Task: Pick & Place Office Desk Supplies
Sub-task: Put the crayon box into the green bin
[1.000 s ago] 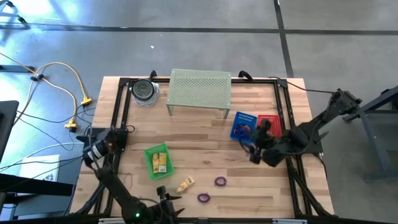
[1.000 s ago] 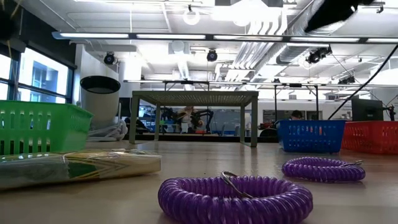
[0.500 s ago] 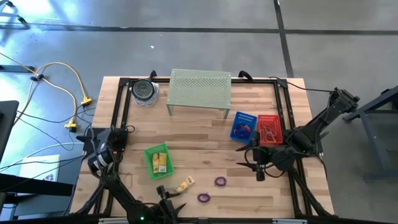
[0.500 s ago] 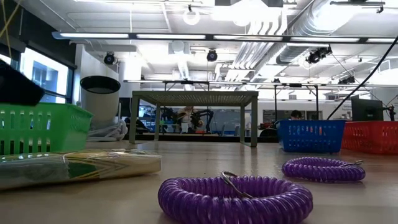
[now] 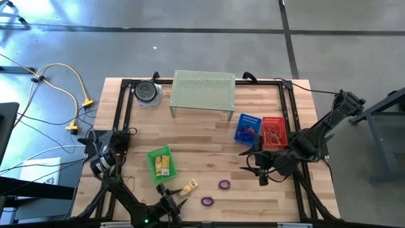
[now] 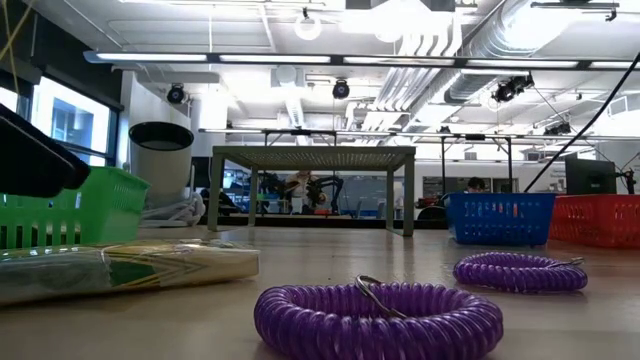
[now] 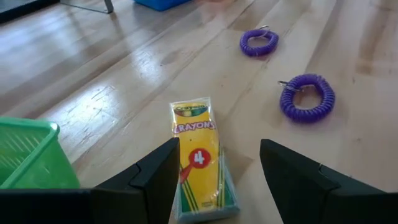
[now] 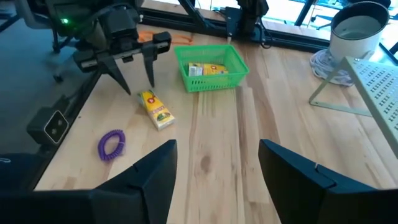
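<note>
The Crayons packet [image 7: 200, 158], yellow with "CRAYONS" and a "4" readable only in the left wrist view, lies flat on the wooden surface [image 5: 209, 133] at about 6 o'clock. The left gripper [image 5: 169, 200] hovers just beside it, fingers spread and empty. Two purple coil loops [image 5: 224, 185] lie toward 5 o'clock. A green basket [image 5: 159, 163] at 8 o'clock holds two yellow packets, seen in the right wrist view. The right gripper [image 5: 261, 170], at 4 o'clock, stands open and empty near the blue basket [image 5: 248, 128] and red basket [image 5: 273, 132].
</note>
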Robot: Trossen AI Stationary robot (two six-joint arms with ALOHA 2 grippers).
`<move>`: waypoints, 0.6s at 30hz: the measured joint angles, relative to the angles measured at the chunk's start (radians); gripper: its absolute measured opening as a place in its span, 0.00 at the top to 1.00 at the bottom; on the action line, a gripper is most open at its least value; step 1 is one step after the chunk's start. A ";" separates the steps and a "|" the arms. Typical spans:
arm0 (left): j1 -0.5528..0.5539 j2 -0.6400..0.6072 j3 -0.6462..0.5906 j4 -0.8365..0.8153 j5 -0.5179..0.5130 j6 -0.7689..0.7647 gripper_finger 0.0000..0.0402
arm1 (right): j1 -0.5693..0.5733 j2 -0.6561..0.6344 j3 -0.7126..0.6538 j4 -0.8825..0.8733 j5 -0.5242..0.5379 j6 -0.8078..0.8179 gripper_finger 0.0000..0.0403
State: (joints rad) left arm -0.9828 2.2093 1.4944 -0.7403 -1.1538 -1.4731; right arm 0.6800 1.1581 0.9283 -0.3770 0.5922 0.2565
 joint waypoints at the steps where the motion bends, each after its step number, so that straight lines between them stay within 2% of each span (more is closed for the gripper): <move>1: 0.003 0.000 -0.001 0.000 0.000 0.004 0.47 | 0.000 0.005 0.000 0.004 0.000 0.000 0.47; 9: 0.013 0.000 -0.026 0.000 0.025 0.005 0.47 | -0.002 0.037 0.000 0.017 -0.002 -0.011 0.47; 18: 0.016 0.034 -0.026 0.015 0.043 0.006 0.47 | -0.002 0.046 0.000 0.083 -0.069 -0.056 0.47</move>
State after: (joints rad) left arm -0.9666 2.2432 1.4681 -0.7251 -1.1104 -1.4674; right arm 0.6781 1.2041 0.9283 -0.2937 0.5235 0.2003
